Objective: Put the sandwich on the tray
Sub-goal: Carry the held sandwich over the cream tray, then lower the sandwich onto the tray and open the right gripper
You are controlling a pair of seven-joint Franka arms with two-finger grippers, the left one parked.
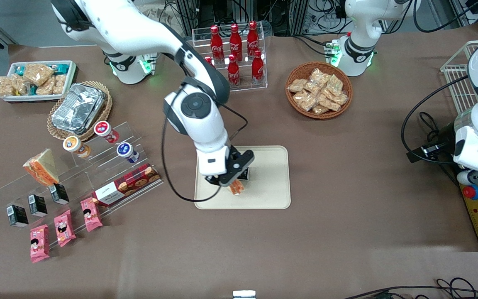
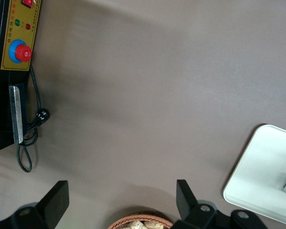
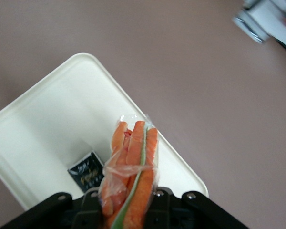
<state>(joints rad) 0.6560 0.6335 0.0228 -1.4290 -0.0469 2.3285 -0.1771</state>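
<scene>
My right gripper [image 1: 234, 185] is shut on the clear-wrapped sandwich [image 1: 236, 188] and holds it just above the cream tray [image 1: 270, 178]. In the right wrist view the sandwich [image 3: 131, 167] shows orange layers and a pale green strip, sticking out from between the fingers [image 3: 157, 210] over the tray [image 3: 52, 124]. A small black packet [image 3: 86, 171] lies on the tray under the gripper; it also shows in the front view [image 1: 244, 174]. The tray's corner [image 2: 262, 167] shows in the left wrist view.
A triangular sandwich [image 1: 42, 167] stands on a clear stepped rack [image 1: 77, 174] toward the working arm's end, with small cups, black cartons, pink snack packs and a biscuit box. A foil container [image 1: 78, 107], a snack bin [image 1: 35, 80], cola bottles [image 1: 237, 50] and a snack basket [image 1: 318, 89] stand farther from the camera.
</scene>
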